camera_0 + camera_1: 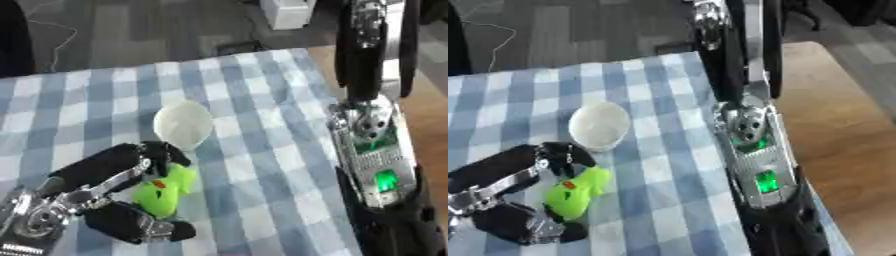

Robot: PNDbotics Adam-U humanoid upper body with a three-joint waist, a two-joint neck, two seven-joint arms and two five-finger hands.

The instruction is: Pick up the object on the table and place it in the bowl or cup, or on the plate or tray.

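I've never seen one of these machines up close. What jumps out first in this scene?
The bright green toy near the lower left, with the robot's black left hand curled around it on the blue-and-white checked tablecloth. Just beyond it sits a small white bowl. Along the right side runs the robot's right arm, silver with glowing green lights.

No text, label, brand, number or sign can be read anywhere in either view. The right arm (754, 165) carries small lit green patches on its silver casing, but they show no letters or figures. The bright green toy (575, 192) near the left hand (105, 190) has a small red-orange mark on its top, too blurred to tell whether it is lettering. The white cup (183, 124) bears no print.
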